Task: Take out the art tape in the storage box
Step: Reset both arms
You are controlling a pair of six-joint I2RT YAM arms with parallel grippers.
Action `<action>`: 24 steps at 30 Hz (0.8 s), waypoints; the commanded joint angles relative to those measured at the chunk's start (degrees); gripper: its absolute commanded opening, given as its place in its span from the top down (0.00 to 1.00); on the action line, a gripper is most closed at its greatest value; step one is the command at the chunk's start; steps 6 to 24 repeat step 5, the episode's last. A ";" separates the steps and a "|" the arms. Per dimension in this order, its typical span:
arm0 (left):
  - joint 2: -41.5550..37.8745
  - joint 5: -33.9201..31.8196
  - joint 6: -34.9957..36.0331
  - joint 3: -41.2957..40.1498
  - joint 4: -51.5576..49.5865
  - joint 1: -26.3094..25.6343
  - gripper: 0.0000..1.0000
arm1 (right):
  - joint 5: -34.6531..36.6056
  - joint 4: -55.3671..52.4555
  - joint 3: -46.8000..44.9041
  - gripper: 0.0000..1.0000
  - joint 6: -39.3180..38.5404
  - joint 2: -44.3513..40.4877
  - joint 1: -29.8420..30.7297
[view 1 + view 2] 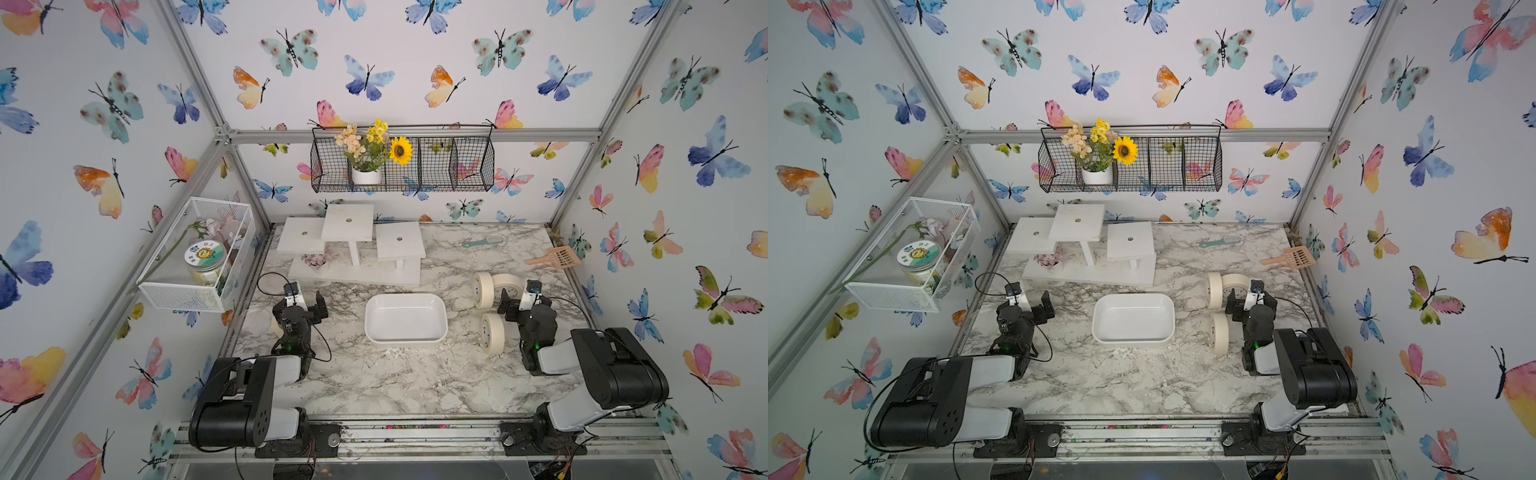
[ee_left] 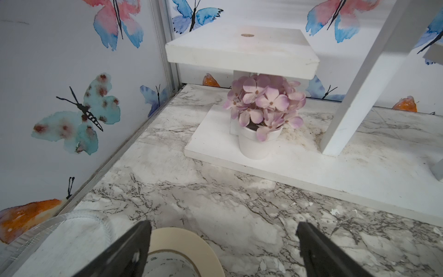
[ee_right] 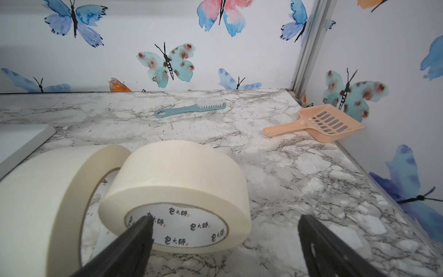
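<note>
Storage box [image 1: 405, 320] [image 1: 1133, 319]: sits mid-table, open side up, holds no tape.
Art tape: four cream rolls, all outside the box on the marble table [image 1: 395, 382].
Left roll [image 2: 187, 239] [image 1: 275, 327]: lies flat near the left wall, well left of the box, mostly hidden under the left arm in both top views.
Near-right roll [image 1: 492, 332] [image 1: 1220, 332]: stands on edge just right of the box.
Inner roll [image 1: 483, 290] [image 3: 43, 191]: stands on edge, farther back, right of the box.
Outer roll [image 1: 509, 284] [image 3: 177, 172]: rests against the inner roll, printed core facing the right gripper.
Left gripper [image 1: 311, 300] [image 2: 221, 230]: fingers spread wide, grips nothing; poised above the left roll, one finger [image 2: 134, 242] overlapping its rim in the wrist view, contact impossible to tell.
Right gripper [image 1: 519, 293] [image 3: 224, 223]: fingers wide apart, grips nothing; one finger [image 3: 136, 237] in front of the outer roll's core.
Brush [image 3: 191, 109] and scoop [image 3: 321, 123]: lie far right on the table, apart from each other.
Tiered stand [image 1: 353, 232]: stands left of centre, potted lilac flowers [image 2: 263, 105] on its base.
</note>
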 commanded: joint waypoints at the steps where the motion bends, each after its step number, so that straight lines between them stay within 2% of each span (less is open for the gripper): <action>1: 0.17 1.61 0.35 0.52 1.07 -0.18 0.01 | -0.97 -0.36 0.66 0.01 -0.33 -0.26 0.13; 24: 0.16 1.60 0.35 0.54 1.07 -0.22 0.01 | -0.88 -0.36 0.70 0.01 -0.34 -0.26 0.13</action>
